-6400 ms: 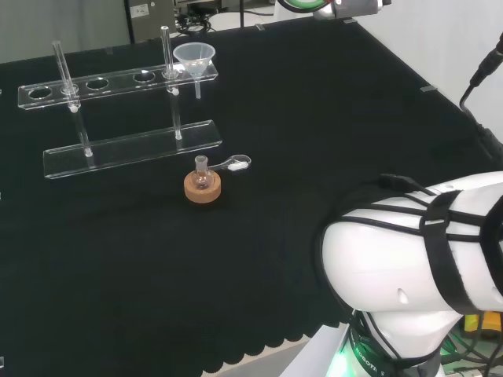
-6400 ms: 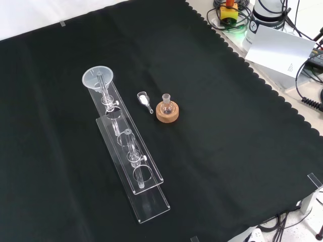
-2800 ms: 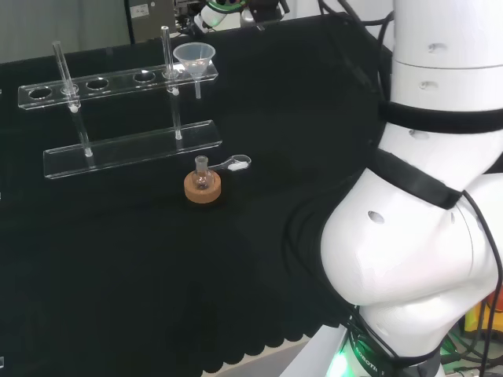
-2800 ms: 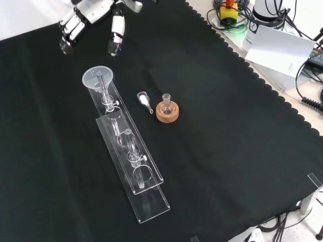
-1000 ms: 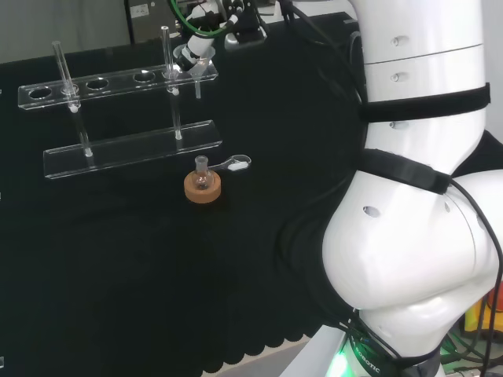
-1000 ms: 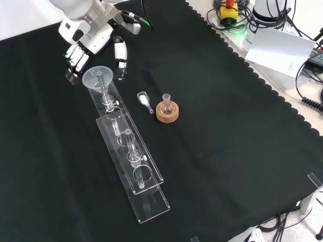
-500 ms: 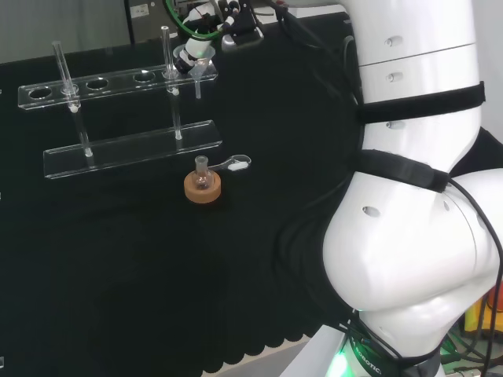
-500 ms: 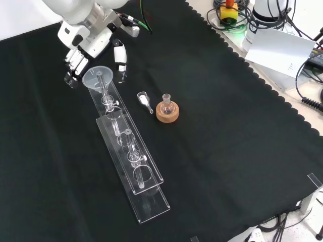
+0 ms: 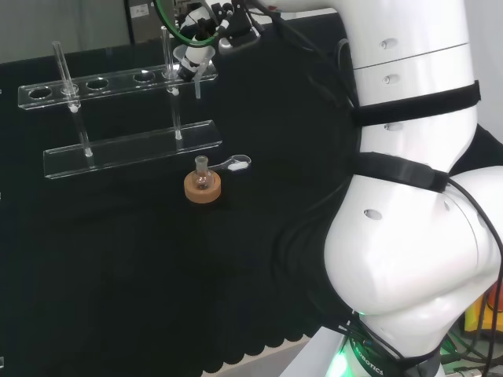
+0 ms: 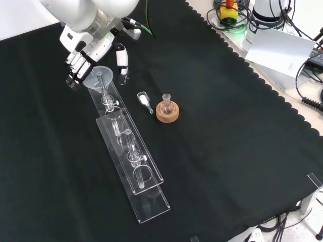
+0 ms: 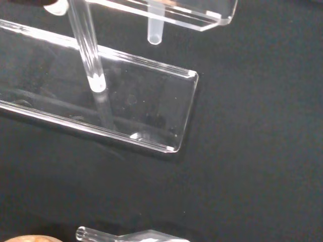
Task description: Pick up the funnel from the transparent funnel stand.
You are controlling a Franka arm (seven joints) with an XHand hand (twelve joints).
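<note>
A clear funnel (image 10: 99, 77) sits in the end hole of the transparent stand (image 10: 132, 166), its stem hanging below the top bar (image 11: 154, 33). The hand (image 10: 89, 46) hovers just over the funnel, which stands between its fingers and thumb. Its fingers (image 10: 74, 69) reach down beside one side of the rim, and the thumb (image 10: 121, 58) stands apart on the other side. Fingers and thumb look relaxed, not closed on the funnel. In the head view the hand (image 9: 203, 33) covers part of the funnel (image 9: 187, 58) at the right end of the stand (image 9: 130, 150).
A small flask on a cork ring (image 10: 167, 110) stands near the stand, with a little clear scoop (image 10: 145, 100) lying between them. The stand's upright posts (image 9: 61, 64) rise beside the funnel. The arm's white links (image 9: 409, 181) rise at the head view's right.
The hand came in from the cloth's far edge and lowered over the funnel. In the last second its fingers settled closer round the rim; the funnel stays in its hole.
</note>
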